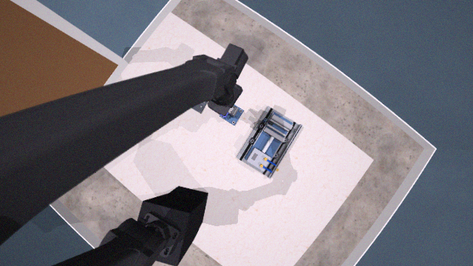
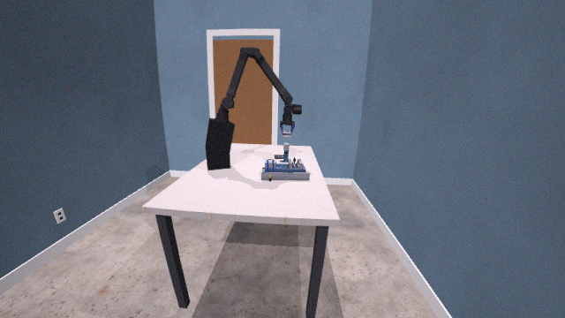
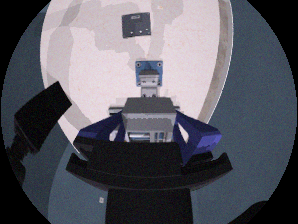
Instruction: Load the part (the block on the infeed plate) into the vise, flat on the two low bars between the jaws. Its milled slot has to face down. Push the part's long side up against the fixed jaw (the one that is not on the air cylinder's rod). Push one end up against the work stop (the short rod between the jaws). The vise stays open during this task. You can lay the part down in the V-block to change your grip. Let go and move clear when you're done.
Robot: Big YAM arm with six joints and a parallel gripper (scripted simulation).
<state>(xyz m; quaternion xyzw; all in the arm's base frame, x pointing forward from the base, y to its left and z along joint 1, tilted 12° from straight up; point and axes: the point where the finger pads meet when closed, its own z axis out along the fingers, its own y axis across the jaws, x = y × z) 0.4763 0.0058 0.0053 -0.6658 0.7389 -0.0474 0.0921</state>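
Gripper [image 1: 225,114] [image 2: 287,129] [image 3: 149,112] clamped on block [image 2: 287,132] [image 3: 149,106], held aloft near V-block [image 1: 235,112] [image 2: 286,148] [image 3: 149,77], probably for clearance before vise [image 1: 259,157] [image 2: 285,176] [image 3: 116,110]. Slot direction unclear; regrip possible if slot isn't downward.

White table [image 1: 325,177] [image 2: 238,199] [image 3: 100,30] under vise [image 1: 270,142] [image 2: 285,175].

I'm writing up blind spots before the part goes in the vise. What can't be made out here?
- Slot of the part: not identifiable in the wrist view, its underside faces away.
- Infeed plate: top view, mostly behind the arm.
- Work stop: exterior view, too small.
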